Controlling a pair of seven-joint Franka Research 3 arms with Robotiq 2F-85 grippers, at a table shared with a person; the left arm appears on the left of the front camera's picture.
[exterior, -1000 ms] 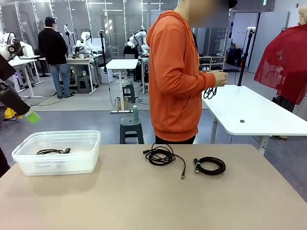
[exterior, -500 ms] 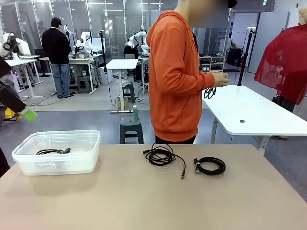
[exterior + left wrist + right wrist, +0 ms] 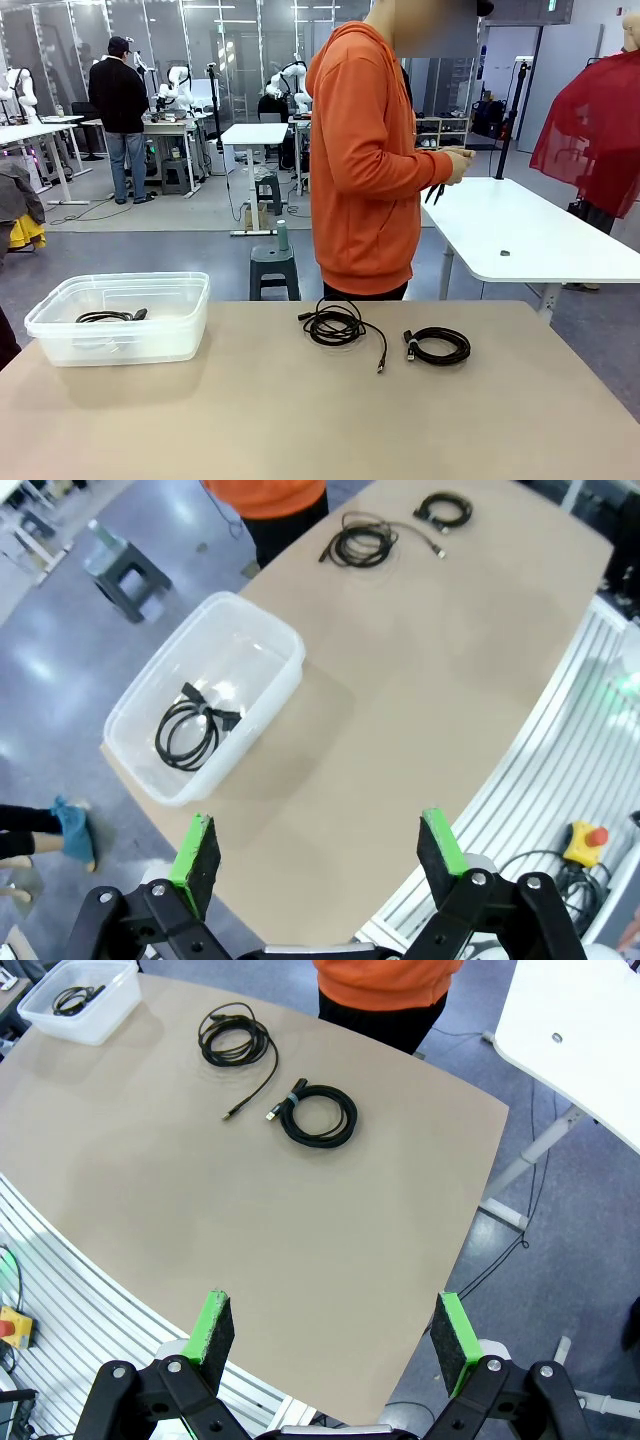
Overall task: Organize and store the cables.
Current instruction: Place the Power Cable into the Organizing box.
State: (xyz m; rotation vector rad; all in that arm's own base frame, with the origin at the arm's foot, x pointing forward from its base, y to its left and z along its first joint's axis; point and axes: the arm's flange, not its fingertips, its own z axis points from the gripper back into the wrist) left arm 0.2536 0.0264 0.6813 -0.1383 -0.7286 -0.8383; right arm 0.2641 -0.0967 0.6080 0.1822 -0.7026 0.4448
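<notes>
Far left, the clear bin (image 3: pixel 120 345) sits near the table (image 3: pixel 300 420) edge w/ one stored coil (image 3: pixel 108 316) flat on its floor. The left gripper (image 3: pixel 318 830) hangs high over that end, fingers spread wide, nothing btwn them. Moving right, the loose coil (image 3: pixel 335 325) lies at the far ctr of the table, its tail running toward the near side and ending in a small connector. Just right of it, not touching, is the tight coil (image 3: pixel 438 346), bound w/ what looks like a tie on its left side. Behind them the person (image 3: pixel 365 160) stands turned to the right, a hand (image 3: pixel 455 165) holding the held cable (image 3: pixel 437 190) over a white side table (image 3: pixel 520 235). The right gripper (image 3: pixel 332 1305) is high above the near right part of the table, fingers wide apart and empty too. Judgement: the step in hand looks like fetching the next coil for the bin, w/ two coils not yet stored. To do it well, come straight down on a bundled part of the rim, jaws across the strands so all loops get pinched, not just one. For the loose coil, grip where the strands overlap most. Mind the tail, which could drag, snag the tight coil or catch the bin rim, so lift it clear of the wall before release.
</notes>
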